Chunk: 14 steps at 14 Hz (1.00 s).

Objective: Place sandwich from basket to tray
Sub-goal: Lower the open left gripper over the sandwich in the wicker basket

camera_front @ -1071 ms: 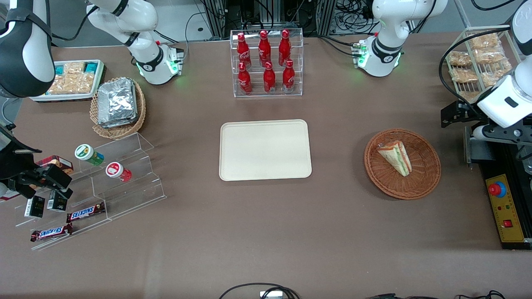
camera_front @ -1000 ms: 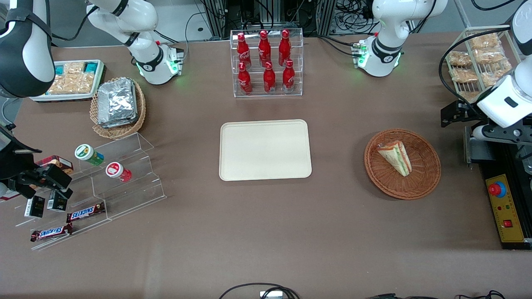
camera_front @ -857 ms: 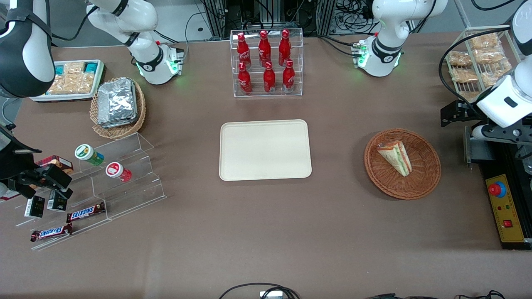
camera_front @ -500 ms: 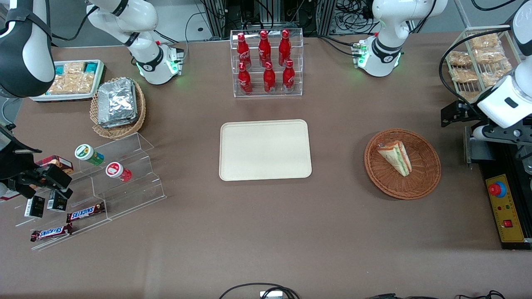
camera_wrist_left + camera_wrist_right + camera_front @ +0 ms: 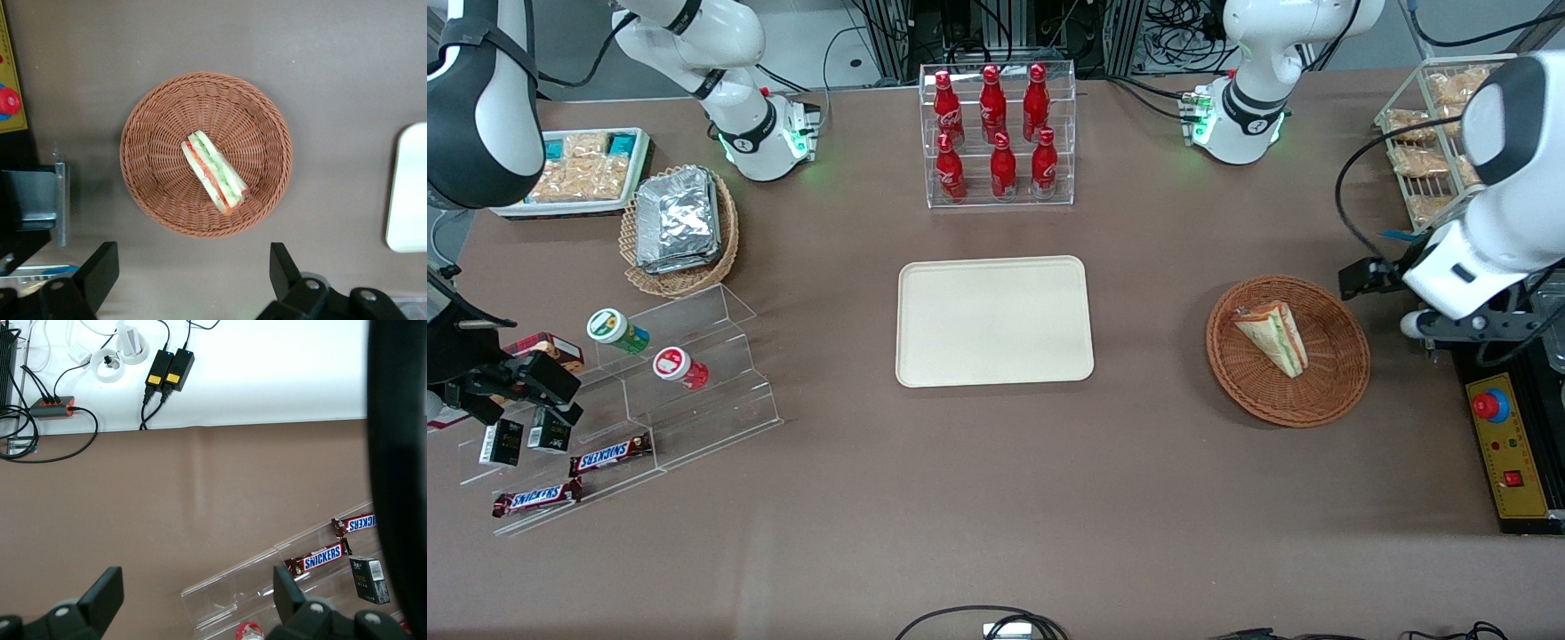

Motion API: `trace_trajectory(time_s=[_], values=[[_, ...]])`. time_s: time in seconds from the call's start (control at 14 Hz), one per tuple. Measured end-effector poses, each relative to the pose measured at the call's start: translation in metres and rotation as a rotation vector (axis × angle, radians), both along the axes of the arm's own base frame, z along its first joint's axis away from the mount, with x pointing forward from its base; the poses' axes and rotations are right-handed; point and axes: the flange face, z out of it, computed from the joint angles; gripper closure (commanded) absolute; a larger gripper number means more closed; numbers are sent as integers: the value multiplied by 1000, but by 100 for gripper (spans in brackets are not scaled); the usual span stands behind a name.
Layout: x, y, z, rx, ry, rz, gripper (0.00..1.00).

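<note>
The left arm (image 5: 1503, 204) is showing glossy white shells with a dark grey joint cap, and a black cable (image 5: 1347, 200) is looping off it. Its gripper (image 5: 192, 263), with black angular fingers (image 5: 100, 272) spread wide, is hanging at the basket's (image 5: 1338, 391) two o'clock in the front view.

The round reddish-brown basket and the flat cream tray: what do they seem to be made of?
The round reddish-brown basket looks like woven wicker: ribbed strands ring its wall. The flat cream tray looks like matte moulded plastic or fibre, smooth and seamless. The open gripper hangs above the basket.
</note>
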Motion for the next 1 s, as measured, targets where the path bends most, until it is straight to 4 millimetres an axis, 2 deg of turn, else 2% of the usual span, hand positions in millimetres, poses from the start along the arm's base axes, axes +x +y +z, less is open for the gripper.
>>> trace_trajectory(time_s=[0.57, 1.0], values=[[-38, -2, -123, 24, -39, 239, 0], [-65, -5, -179, 20, -95, 348, 0]])
